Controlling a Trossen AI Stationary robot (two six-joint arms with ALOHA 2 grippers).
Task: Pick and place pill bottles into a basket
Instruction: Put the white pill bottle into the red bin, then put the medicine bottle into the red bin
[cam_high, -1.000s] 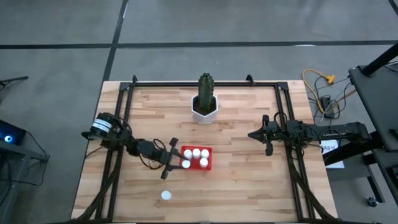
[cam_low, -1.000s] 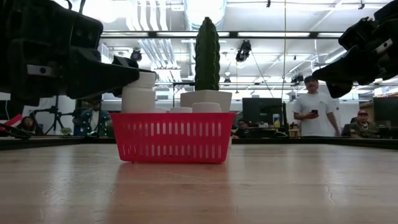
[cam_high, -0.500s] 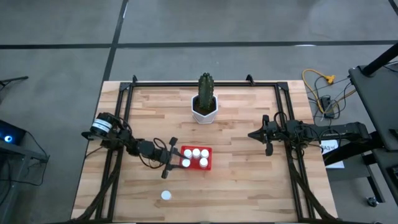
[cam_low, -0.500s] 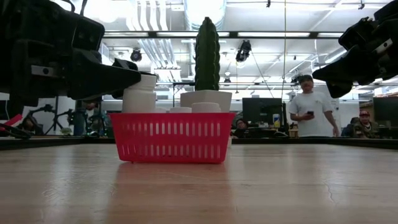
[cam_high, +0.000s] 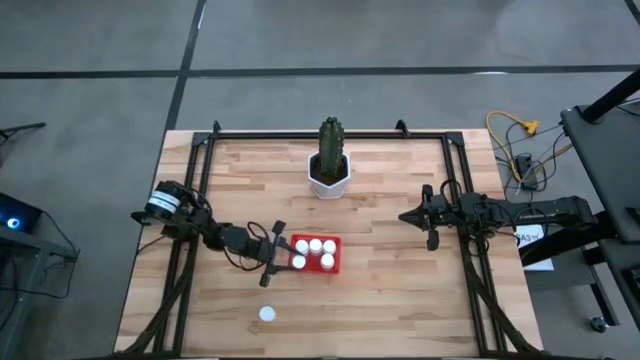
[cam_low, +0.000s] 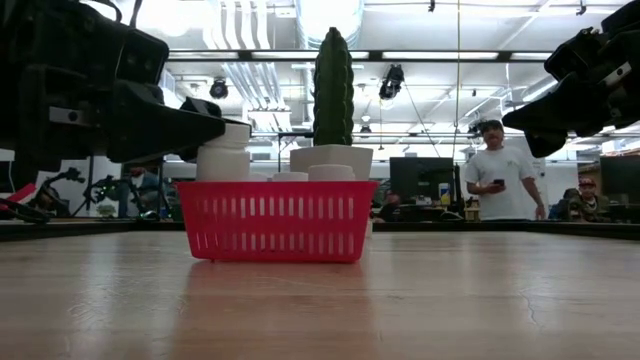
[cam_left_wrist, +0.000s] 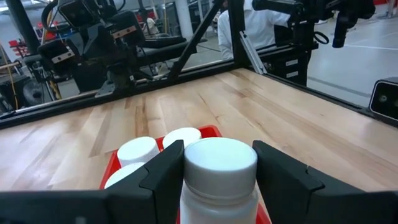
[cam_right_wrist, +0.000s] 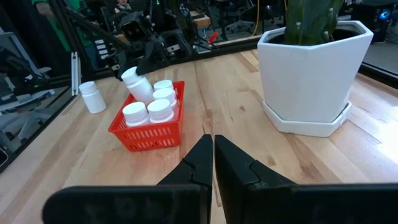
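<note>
The red basket lies on the table's near middle and holds several white pill bottles. My left gripper is at the basket's left end, opening around another pill bottle, which also shows in the high view. One more bottle stands on the table nearer the front edge. My right gripper is shut and empty, hovering at the table's right. My left gripper has the bottle's cap between its two fingers. The fingers come about level from the table's left. The bottle's lower end dips behind the basket's rim; whether it rests on the basket's floor cannot be told.
A white hexagonal pot with a cactus stands at the far middle of the table. Black frame rails run along the table's left, right and far edges. People are in the room beyond.
My left gripper has opened a little at the basket with the bottle still in its fingers.
</note>
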